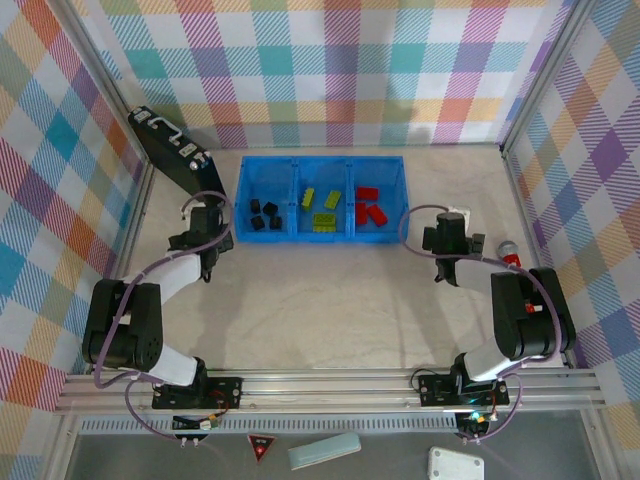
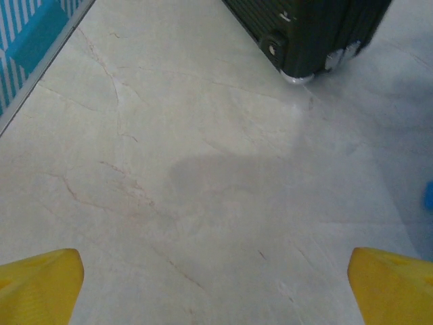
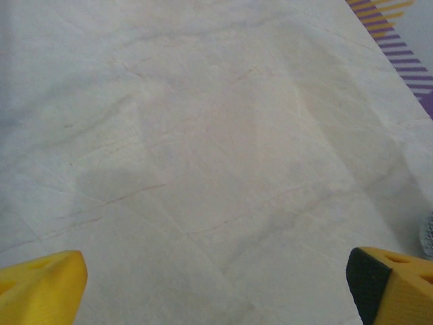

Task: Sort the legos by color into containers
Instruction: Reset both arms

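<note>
While my left tool (image 2: 216, 291) and right tool (image 3: 216, 291) gape wide and empty over the bench (image 1: 330, 300), the legos (image 1: 324, 219) lie in the tray (image 1: 320, 160) at twelve o'clock: black ones (image 1: 262, 215) at its nine o'clock end, green ones (image 1: 333, 198) mid, red ones (image 1: 372, 211) at three.

Tray (image 1: 322, 159): bright blue. Black legos (image 1: 262, 215), lime-green legos (image 1: 322, 208), red legos (image 1: 370, 205). Case (image 1: 170, 150): black, white markings. Surface (image 1: 330, 300): cream, faintly veined. Walls (image 1: 350, 70): pastel plaid. My left claw (image 2: 216, 294) and right claw (image 3: 216, 294): yellow fingertips.
</note>
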### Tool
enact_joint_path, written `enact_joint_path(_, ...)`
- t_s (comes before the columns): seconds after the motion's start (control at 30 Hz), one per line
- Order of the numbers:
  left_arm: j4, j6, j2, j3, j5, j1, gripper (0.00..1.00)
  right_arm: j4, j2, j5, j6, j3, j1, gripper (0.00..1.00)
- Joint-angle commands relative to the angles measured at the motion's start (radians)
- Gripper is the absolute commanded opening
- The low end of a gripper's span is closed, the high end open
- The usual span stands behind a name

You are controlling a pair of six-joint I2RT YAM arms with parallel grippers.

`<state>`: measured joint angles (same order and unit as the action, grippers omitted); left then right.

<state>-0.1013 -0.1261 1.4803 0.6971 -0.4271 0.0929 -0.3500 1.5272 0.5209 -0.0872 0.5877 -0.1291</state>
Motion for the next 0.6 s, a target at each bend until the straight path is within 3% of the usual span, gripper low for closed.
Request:
enact_joint_path(0.0, -0.323, 0.074, -0.002, -0.083, 0.153, -0.031, 1.0, -0.222, 0.006, -0.114, 0.043, -0.034, 0.01, 0.99)
enact_joint_path(0.1, -0.431, 0.099, 0.037, -0.137, 0.23, -0.035, 1.0, -0.302, -0.016, -0.19, 0.068, -0.083, 0.018, 0.99)
enact_joint_path(0.17, -0.592, 0.124, 0.063, -0.209, 0.285, -0.036, 1.0, -0.354, -0.028, -0.241, 0.089, -0.116, 0.019, 0.99)
enact_joint_path(0.37, -0.753, 0.162, 0.105, -0.277, 0.377, -0.035, 1.0, -0.422, -0.044, -0.308, 0.114, -0.161, 0.022, 0.99)
enact_joint_path(0.57, -0.739, 0.161, 0.101, -0.275, 0.379, -0.036, 1.0, -0.443, -0.046, -0.325, 0.115, -0.173, 0.023, 0.99)
